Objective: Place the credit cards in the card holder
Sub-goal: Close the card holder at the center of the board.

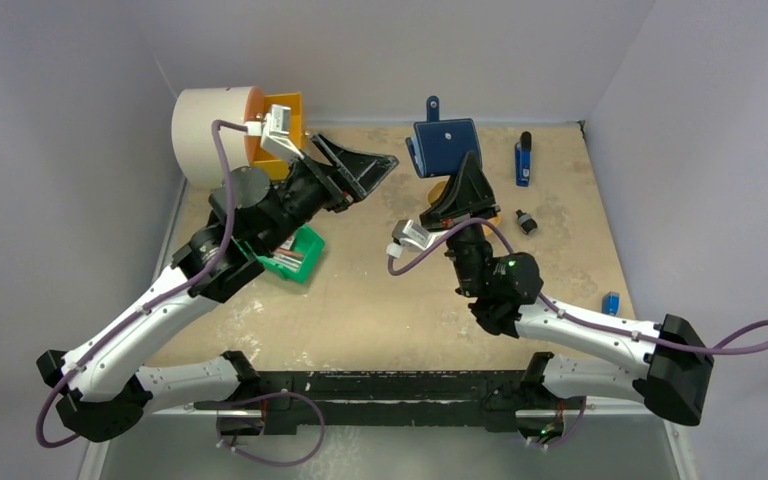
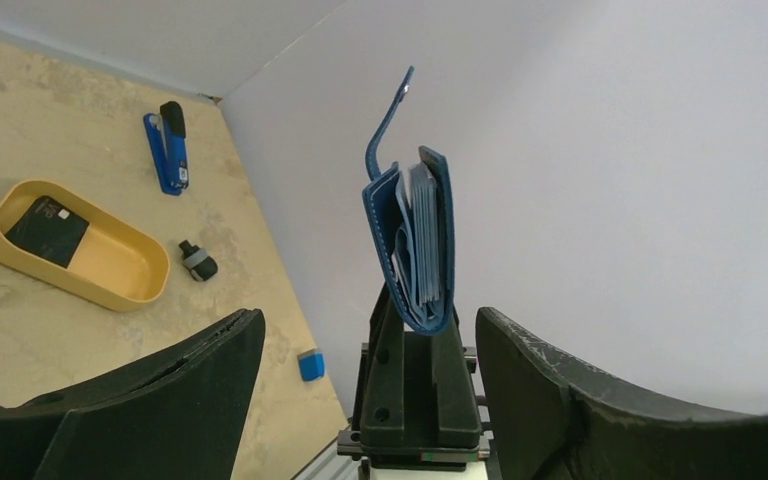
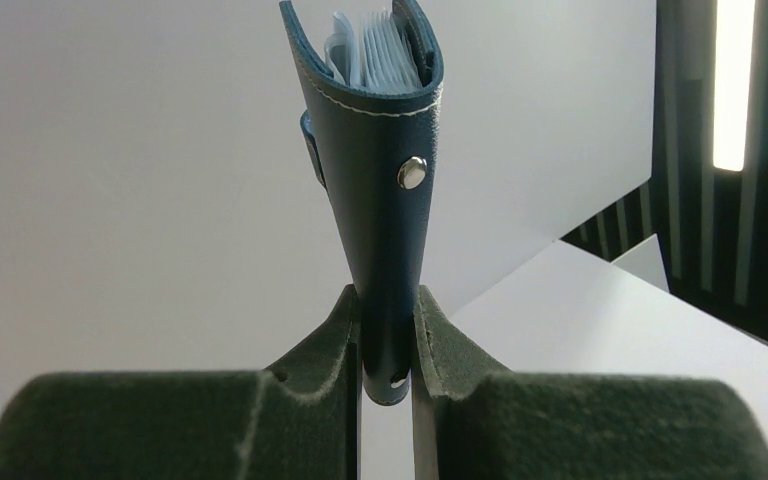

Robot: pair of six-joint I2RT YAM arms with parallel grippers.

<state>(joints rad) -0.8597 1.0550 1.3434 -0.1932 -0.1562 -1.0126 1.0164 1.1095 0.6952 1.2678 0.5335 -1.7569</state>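
Card holder (image 3: 385, 190): upright, lower edge pinched and hidden between right gripper (image 3: 388, 350) jaws; above them the blue cover and, at the top, pale sleeve edges, cards indistinct. Left gripper (image 2: 368, 320): jaws apart, gripping nothing.

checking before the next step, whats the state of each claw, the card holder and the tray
left claw: open, empty
right claw: shut on card holder
card holder: folded, tab unsnapped, held upright in the air
tray: holds one dark card
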